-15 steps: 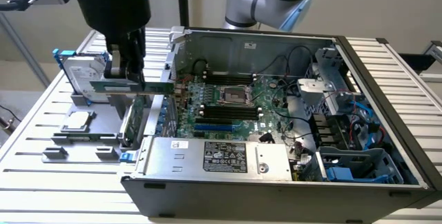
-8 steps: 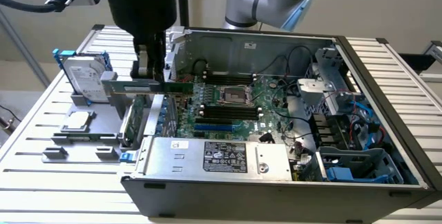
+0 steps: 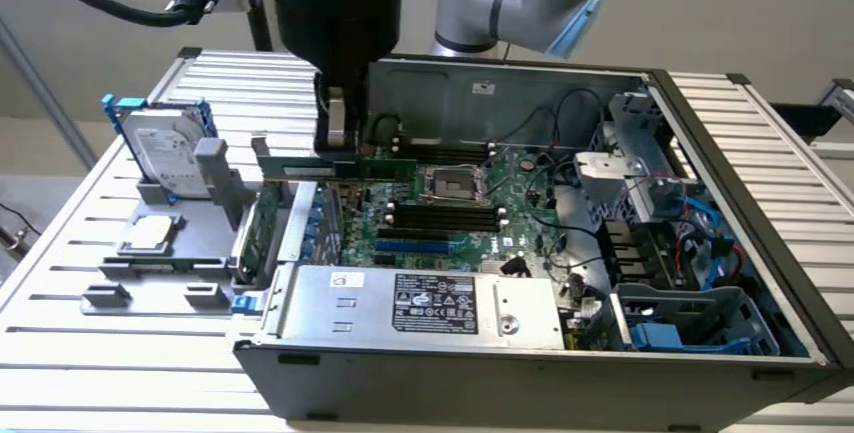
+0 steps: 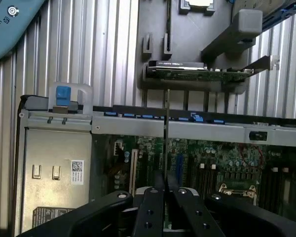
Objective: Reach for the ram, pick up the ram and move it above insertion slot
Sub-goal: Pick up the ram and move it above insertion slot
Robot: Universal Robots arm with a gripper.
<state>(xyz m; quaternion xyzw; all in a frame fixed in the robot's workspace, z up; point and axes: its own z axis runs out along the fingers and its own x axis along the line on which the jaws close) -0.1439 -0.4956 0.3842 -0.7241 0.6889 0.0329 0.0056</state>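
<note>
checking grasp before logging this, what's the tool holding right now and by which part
The tool is shut on the ram, gripping its long top edge around mid-length, so the stick hangs level above the open case.

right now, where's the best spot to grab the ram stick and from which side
Pinch the ram stick across its two flat faces, around mid-length at the upper long edge, coming from straight above. It is thin and stands on edge, so this leaves the lower edge free. The gripper is shut on it that way.
</note>
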